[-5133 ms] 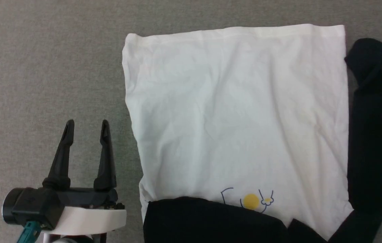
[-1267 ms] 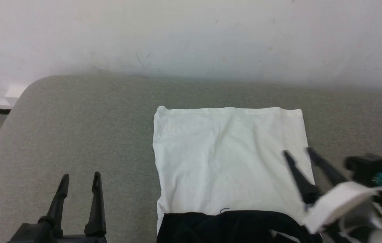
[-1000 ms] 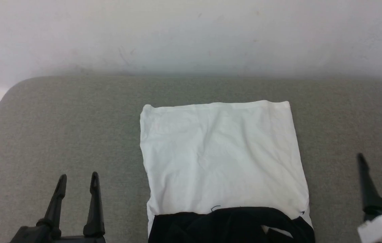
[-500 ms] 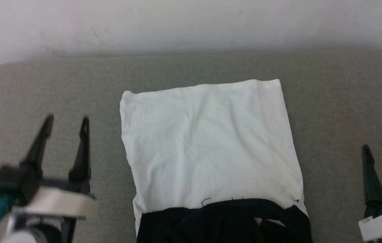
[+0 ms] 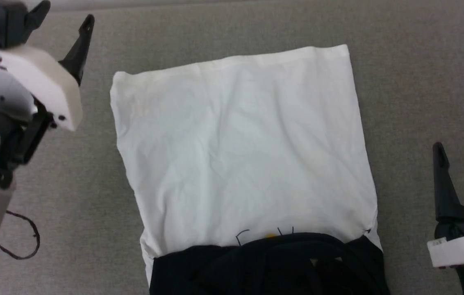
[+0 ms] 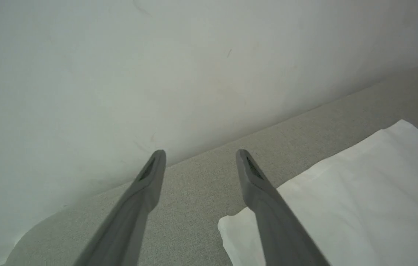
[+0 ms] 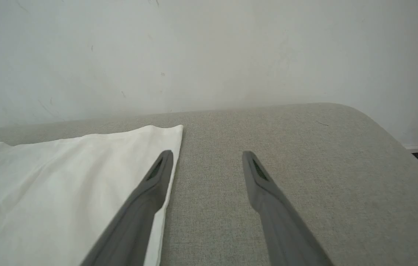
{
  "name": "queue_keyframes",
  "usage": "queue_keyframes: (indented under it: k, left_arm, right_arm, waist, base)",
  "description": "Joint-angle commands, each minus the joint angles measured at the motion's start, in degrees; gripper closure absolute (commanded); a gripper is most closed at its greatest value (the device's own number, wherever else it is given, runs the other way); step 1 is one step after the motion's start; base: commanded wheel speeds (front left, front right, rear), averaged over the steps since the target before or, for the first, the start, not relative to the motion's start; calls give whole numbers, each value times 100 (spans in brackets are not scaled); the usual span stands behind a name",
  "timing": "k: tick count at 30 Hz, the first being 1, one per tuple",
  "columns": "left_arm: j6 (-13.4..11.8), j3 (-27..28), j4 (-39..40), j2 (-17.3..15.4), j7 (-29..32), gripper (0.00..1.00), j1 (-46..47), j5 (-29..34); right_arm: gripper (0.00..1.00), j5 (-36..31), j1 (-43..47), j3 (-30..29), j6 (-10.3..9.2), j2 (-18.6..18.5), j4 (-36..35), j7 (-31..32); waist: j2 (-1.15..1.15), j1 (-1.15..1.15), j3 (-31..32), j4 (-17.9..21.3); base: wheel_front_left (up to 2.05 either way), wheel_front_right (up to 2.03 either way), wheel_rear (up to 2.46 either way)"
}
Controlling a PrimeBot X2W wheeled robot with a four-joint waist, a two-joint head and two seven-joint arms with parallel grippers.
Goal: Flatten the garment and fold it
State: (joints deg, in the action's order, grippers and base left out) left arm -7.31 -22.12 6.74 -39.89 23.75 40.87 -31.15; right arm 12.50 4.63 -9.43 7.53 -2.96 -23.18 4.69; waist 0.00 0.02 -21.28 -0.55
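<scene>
Grey surface (image 5: 420,61) bears the garment (image 5: 236,143), black sleeves (image 5: 269,266) across its near end; left gripper (image 5: 66,14), right gripper (image 5: 457,145) both spread, empty.

Garment (image 5: 240,155) on the surface (image 5: 420,61), between left tool (image 5: 67,12) and right tool (image 5: 457,145), seemingly touching neither.

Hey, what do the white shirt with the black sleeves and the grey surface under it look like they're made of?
White-bodied shirt with black sleeves: thin matte knit, probably cotton jersey; it lies limp with fine soft creases.
Grey surface: matte woven upholstery-like fabric; a fine flecked weave shows in the wrist views. What lies beneath it cannot be told.
</scene>
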Motion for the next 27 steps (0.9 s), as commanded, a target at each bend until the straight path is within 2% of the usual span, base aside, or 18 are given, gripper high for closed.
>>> queue_keyframes:
  k: [1,4,7,16,17,18,19,27]
  left_arm:
    - [126,-78,-303,48,270,0,239,-135]
    - [345,-224,-710,68,778,0,471,-366]
    - [408,-319,-988,58,1245,0,581,-532]
    - [243,-454,-1349,27,2232,0,416,-911]
    - [234,-463,-1301,40,2430,56,319,-1077]
    - [232,-449,-1243,39,2418,84,296,-1102]
    - [226,-434,-1197,36,2375,100,277,-1103]
    - [212,-342,-1172,129,1634,100,212,-906]
  right_arm:
    - [0,-35,-154,52,-4,8,0,-46]
    - [0,-39,-266,96,-4,8,43,-74]
    - [0,-56,-352,119,-4,8,79,-94]
    - [0,-58,-438,146,-4,8,146,-127]
    - [0,-61,-447,136,-4,8,149,-122]
    - [0,-62,-452,126,-4,8,149,-119]
    - [0,-66,-459,116,-4,8,150,-114]
    - [0,-156,-609,198,-4,8,105,-19]
  waist:
    - [0,-2,-597,229]
    - [0,-2,-795,312]
    - [0,-2,-961,376]
    - [0,-2,-1142,479]
    - [0,-2,-1159,481]
    - [0,-2,-1165,476]
    - [0,-2,-1166,469]
    - [0,-2,-902,368]
  base:
    - [0,0,0]
    - [0,0,0]
    - [0,0,0]
    - [0,0,0]
    - [0,0,0]
    - [0,0,0]
    - [0,0,0]
    - [0,0,0]
